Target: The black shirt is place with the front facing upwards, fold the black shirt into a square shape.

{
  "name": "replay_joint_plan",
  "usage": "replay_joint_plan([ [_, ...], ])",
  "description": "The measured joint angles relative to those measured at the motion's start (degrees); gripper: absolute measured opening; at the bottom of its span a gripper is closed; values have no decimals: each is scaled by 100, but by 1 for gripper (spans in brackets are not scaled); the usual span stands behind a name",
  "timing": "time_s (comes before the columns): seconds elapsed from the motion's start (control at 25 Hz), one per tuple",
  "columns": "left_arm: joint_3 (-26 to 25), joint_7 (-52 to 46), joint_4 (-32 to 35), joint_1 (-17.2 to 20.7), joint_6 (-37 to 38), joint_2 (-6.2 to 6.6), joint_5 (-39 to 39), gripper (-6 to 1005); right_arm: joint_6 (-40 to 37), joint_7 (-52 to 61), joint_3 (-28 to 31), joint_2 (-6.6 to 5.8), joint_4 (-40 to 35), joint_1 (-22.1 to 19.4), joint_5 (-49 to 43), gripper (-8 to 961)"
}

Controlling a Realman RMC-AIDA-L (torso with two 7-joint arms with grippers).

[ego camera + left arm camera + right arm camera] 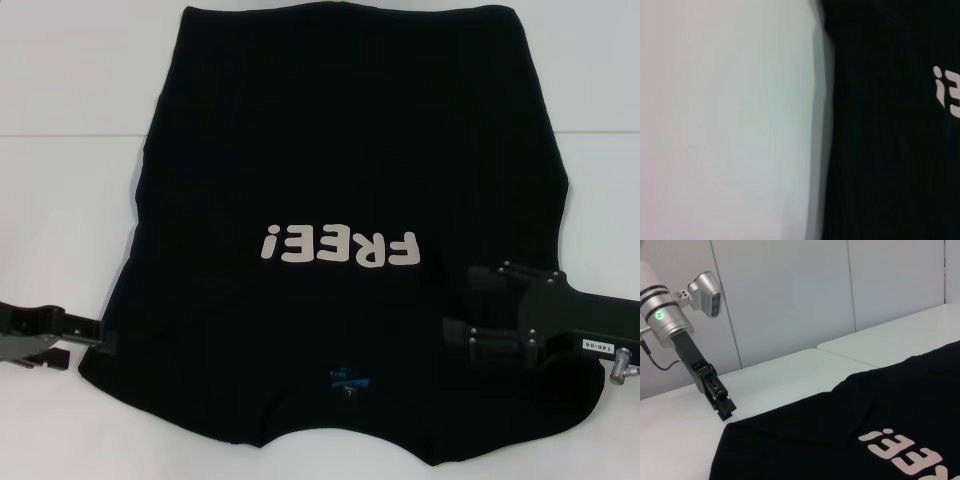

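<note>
The black shirt lies flat on the white table, front up. Its pale "FREE!" lettering reads upside down from my head, and the small blue neck label is at the near edge. No sleeves stick out at the sides. My left gripper sits low at the shirt's near left edge, right at the cloth. In the right wrist view the left gripper hangs just above the shirt at its corner. My right gripper hovers open over the shirt's near right part. The left wrist view shows the shirt and its edge.
Around the shirt on both sides and at the back runs the white table. A seam between table tops and a pale wall lie beyond the left arm.
</note>
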Motion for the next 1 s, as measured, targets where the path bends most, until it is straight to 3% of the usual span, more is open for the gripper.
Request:
replay_joint_plan([
  [0.64, 50, 64, -342, -78, -296, -100, -12, 826, -6, -1, -9, 20, 0, -23, -117, 890],
  [1.0, 64, 99, -348, -198, -248, -224, -35, 820, -6, -1, -8, 21, 0, -30, -121, 889],
])
